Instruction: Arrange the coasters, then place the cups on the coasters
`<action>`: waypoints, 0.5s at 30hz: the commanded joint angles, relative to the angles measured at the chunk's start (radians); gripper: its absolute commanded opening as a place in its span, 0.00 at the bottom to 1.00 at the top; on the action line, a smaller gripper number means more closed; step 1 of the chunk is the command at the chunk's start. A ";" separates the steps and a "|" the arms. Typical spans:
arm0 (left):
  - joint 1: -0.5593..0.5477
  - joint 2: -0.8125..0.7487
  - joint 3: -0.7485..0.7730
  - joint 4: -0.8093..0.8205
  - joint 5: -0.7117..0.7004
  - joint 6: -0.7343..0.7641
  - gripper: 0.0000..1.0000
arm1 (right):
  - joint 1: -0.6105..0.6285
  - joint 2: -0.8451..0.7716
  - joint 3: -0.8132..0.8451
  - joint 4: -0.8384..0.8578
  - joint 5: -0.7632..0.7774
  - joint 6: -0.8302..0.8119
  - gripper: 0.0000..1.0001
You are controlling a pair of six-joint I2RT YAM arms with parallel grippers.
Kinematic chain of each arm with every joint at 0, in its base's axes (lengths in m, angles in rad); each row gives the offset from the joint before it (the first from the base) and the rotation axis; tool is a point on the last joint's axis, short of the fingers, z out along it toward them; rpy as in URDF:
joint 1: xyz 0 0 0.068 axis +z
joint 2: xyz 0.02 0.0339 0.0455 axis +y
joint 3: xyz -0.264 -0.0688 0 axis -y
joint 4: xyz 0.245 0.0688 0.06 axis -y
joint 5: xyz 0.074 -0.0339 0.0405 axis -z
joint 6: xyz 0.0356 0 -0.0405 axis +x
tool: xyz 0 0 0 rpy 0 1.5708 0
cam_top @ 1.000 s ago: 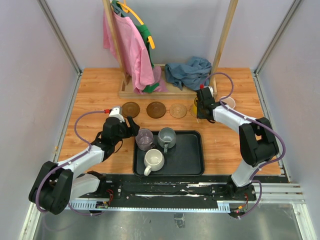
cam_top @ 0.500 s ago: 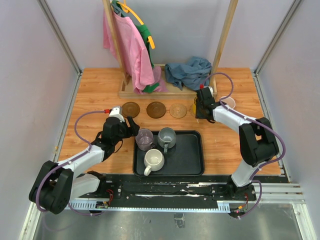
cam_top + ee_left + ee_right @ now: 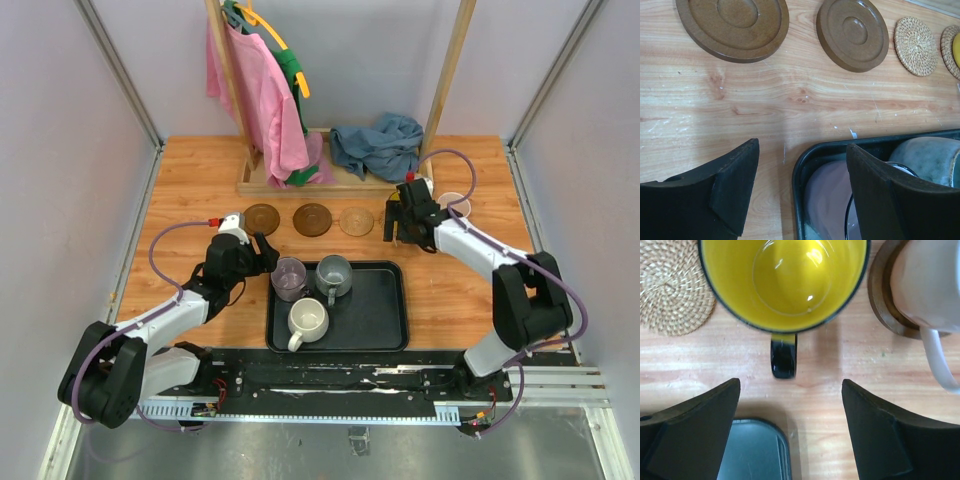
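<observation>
A yellow cup point(image 3: 785, 275) stands on a woven coaster, its dark handle point(image 3: 784, 355) pointing at my open right gripper point(image 3: 790, 390), which hangs just short of it and holds nothing. In the left wrist view a tan woven coaster point(image 3: 951, 50) shows under that cup. A pale pink cup point(image 3: 930, 280) sits on a dark brown coaster point(image 3: 885, 305). Bare coasters lie in a row: two dark brown point(image 3: 262, 218) point(image 3: 312, 218) and one woven point(image 3: 356, 220). My left gripper point(image 3: 802, 150) is open over the tray's left rim beside the purple cup point(image 3: 289, 278).
A black tray point(image 3: 375, 310) holds the purple, grey-blue point(image 3: 333, 278) and cream-white point(image 3: 308, 320) cups. At the back stands a wooden rack point(image 3: 253, 181) with hanging pink and green clothes point(image 3: 262, 95), and a blue cloth heap point(image 3: 378, 143).
My right gripper has opened, let go of the yellow cup's handle and drawn back a little toward the tray. The left arm has not moved.
</observation>
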 commanded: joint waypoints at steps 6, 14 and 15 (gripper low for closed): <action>-0.006 -0.013 0.033 0.010 0.002 0.018 0.74 | 0.182 -0.323 -0.081 -0.142 0.095 0.103 0.89; -0.006 -0.035 0.019 0.017 0.027 0.006 0.74 | 0.419 -0.395 -0.088 -0.231 0.143 0.198 0.90; -0.006 -0.044 0.015 0.016 0.028 0.004 0.75 | 0.441 -0.390 -0.086 -0.235 0.132 0.206 0.90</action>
